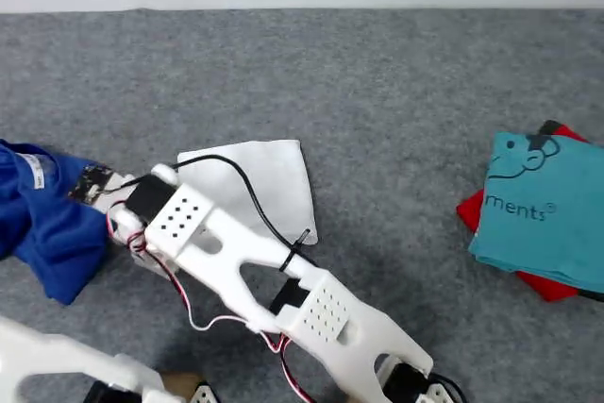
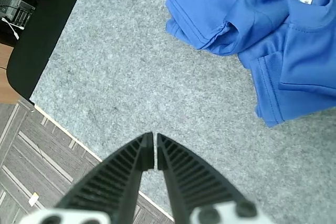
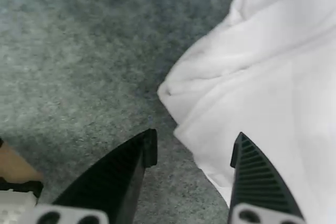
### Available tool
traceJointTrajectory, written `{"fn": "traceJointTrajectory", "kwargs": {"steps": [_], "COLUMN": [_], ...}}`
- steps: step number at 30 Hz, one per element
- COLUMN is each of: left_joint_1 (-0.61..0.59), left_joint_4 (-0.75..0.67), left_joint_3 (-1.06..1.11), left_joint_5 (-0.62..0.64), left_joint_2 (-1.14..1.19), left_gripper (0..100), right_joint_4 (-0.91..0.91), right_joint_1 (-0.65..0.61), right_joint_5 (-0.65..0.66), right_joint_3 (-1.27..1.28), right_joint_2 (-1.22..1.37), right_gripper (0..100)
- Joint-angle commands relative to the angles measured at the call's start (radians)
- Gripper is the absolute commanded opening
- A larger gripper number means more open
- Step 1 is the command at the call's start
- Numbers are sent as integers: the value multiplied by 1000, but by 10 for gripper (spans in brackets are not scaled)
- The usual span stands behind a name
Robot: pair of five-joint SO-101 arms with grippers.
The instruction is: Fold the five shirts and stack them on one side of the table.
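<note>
Where the right arm (image 1: 245,261) lies across the table (image 1: 377,73), it hides the 8 o'clock corner of the white shirt (image 1: 278,172), so the whole shape of that shirt is hard to tell. That arm comes in from 6 o'clock and points to 9 o'clock. The white shirt lies near the middle of the table. The right gripper (image 3: 194,142) has its two black fingers spread wide apart, holding nothing. One finger is over the bare grey table and the other is over the bumpy edge of the white shirt (image 3: 273,77).

The blue shirt (image 1: 47,224) is at 9 o'clock, all crumpled, and the picture edge cuts part of it off. The left arm (image 1: 47,351) is at 7 o'clock and is cut off too. The left gripper (image 2: 155,140) has its fingers pressed together with nothing between them. It hangs over the table close to the table's edge, apart from the blue shirt (image 2: 294,51). Wood floor (image 2: 31,166) shows past the edge.

At 3 o'clock a folded teal shirt (image 1: 543,214) lies on top of a red shirt (image 1: 472,214). Just the red rim peeks out. Both are cut off at the side. A small dark bit (image 1: 549,126) sticks out at the top of the pile; I cannot tell what it is.
</note>
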Motion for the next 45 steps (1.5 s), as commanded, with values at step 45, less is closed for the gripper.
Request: {"fn": "traceJointTrajectory", "kwargs": {"steps": [45], "left_joint_1": [2], "left_joint_4": [-58], "left_joint_3": [45], "left_joint_5": [-11], "left_joint_2": [-21], "left_gripper": [20], "right_joint_4": [41], "right_joint_1": [41], "right_joint_5": [229], "right_joint_3": [-304], "right_joint_2": [79], "right_gripper": [106]}}
